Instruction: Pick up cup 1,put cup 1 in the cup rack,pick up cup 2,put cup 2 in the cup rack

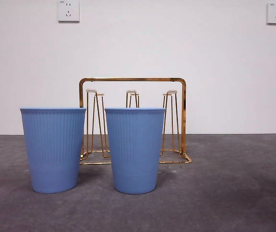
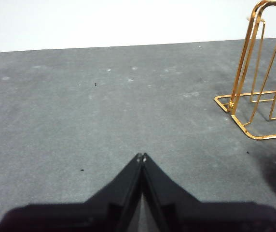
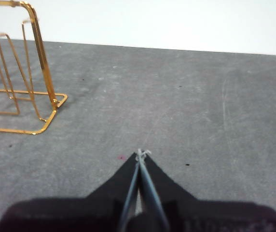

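**Front view: two cups on table, rack behind, both grippers idle**

Front view shows two blue ribbed cups standing upright on the grey table (image 1: 234, 193), rims up. The left cup (image 1: 53, 150) and the right cup (image 1: 134, 151) stand side by side with a narrow strip of open table between them; they do not touch. Behind them, farther from the camera, stands the cup rack (image 1: 132, 79), a gold wire frame with an arched handle and thin upright prongs. Its handle bar rises above both cup rims. The right cup covers the rack's middle; the left cup overlaps only the rack's left base corner. No cup hangs on any prong.

Open table lies to the left of the left cup and, more widely, to the right of the rack, running to the picture's edges. The table's far edge meets a white wall (image 1: 176, 48) carrying two sockets.

Left wrist view: the left gripper (image 2: 141, 156) hangs over bare table, jaws pressed together tip to tip, holding nothing. The rack's end shows off to one side, well apart from the jaws.

Right wrist view: the right gripper (image 3: 142, 153) likewise has its jaws closed together and empty, over bare table, with the rack's other end well apart.

Neither arm appears in the front view.
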